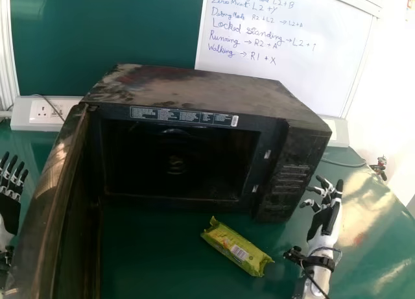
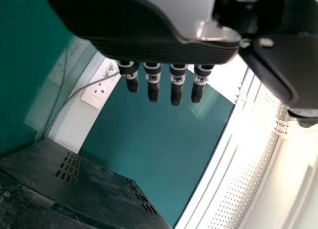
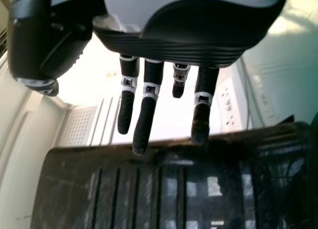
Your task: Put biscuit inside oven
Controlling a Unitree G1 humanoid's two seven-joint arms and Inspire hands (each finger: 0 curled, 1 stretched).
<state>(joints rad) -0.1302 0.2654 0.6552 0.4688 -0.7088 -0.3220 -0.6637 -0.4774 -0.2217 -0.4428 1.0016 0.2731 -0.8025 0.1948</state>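
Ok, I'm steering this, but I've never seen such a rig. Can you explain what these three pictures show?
The machine is a humanoid robot. The head view looks forward and down from its head, so left and right there match the robot's own. The two wrist views come from cameras on its arms, each with that arm's own hand hanging in from the top edge.

The black-and-white mechanical left hand is at the head view's left edge, and the matching right hand is to the right. Both are open and hold nothing.

On the glossy green table stands a boxy black oven, its tall black door swung open on the left. A yellow-green wrapped packet, presumably the biscuit, lies on the table in front of it.
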